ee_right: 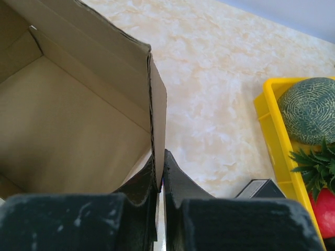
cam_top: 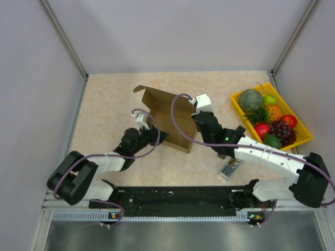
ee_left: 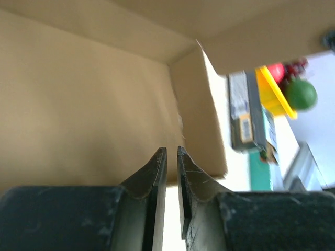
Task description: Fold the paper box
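Grey walls on three sides, beige marbled table (cam_top: 104, 104) below. We see the paper box (cam_top: 170, 117) at the middle of the table, half erected: it stands tipped up on one edge with its open inside facing 7 o'clock, some walls raised, and a loose flap poking out at its 11 o'clock corner.

The right hand (cam_top: 192, 117) is on the box's 3 o'clock side. In the right wrist view the fingers are pinched tight on the top edge of a raised side wall, with the card running straight down between them.

The left hand (cam_top: 159, 137) is at the box's 7 o'clock, nose in toward the inner face. In the left wrist view its fingers stand a thin slit apart, with brown card filling the view beyond them. Nothing is clamped between them.

The yellow tray (cam_top: 238, 107) of fruit sits at 2 o'clock, well apart from the box. A small dark packet (cam_top: 230, 170) lies at 5 o'clock, near the right arm.

We judge the step as mid-fold: walls are being stood up and nothing is locked yet.

For the next move we'd want the left hand to get a sure hold or push on a free wall or flap and bend it along its crease, while the right hand steadies its wall. The card is light, so a hard shove would likely skid or tip the whole box.
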Robot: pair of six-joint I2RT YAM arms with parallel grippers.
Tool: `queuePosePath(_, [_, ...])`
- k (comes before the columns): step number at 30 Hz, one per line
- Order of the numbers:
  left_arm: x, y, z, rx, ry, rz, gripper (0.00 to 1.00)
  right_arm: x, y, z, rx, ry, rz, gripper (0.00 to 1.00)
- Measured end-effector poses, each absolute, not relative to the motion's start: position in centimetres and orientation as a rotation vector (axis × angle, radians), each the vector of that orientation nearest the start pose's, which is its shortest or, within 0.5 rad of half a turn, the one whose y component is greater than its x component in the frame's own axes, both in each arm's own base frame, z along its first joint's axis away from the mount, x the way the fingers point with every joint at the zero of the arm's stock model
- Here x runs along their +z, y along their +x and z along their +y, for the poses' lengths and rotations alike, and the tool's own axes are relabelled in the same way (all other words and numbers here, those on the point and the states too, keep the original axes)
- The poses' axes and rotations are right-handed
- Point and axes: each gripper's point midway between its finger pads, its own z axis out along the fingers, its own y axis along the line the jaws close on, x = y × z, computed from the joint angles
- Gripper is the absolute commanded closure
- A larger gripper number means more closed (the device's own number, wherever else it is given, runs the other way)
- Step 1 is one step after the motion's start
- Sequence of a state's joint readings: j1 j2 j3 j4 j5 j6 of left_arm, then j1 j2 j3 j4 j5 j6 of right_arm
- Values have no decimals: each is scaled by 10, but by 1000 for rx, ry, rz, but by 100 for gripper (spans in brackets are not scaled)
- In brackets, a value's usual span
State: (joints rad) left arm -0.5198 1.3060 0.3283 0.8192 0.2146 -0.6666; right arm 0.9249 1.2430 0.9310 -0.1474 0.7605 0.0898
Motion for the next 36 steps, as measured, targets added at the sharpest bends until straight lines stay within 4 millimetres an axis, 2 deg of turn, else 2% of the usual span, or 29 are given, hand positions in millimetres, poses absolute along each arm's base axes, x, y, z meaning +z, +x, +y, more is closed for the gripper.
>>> queuePosePath(3, [115, 263, -270, -1160, 87, 1919, 85, 215, 304, 210, -71, -313, 1885, 100])
queuePosePath(6, [119, 248, -302, -1278, 122, 1931, 89, 212, 302, 210, -63, -302, 1898, 100])
queuePosePath(9, [123, 247, -329, -1384, 97, 1915, 94, 210, 301, 209, -56, -293, 1907, 100])
queuePosePath(12, [108, 250, -346, -1454, 36, 1934, 96, 209, 301, 209, -47, -283, 1913, 100])
queuePosePath(15, [85, 248, -354, -1475, -35, 1987, 97, 210, 300, 209, -30, -262, 1924, 100])
queuePosePath(20, [87, 244, -362, -1491, -56, 1962, 97, 222, 300, 207, 5, -168, 1964, 100])
queuePosePath(28, [87, 244, -364, -1467, -77, 1951, 97, 241, 302, 211, 111, 61, 2025, 100])
queuePosePath(36, [91, 244, -368, -1475, -71, 1940, 96, 217, 302, 214, 144, 233, 2089, 100])
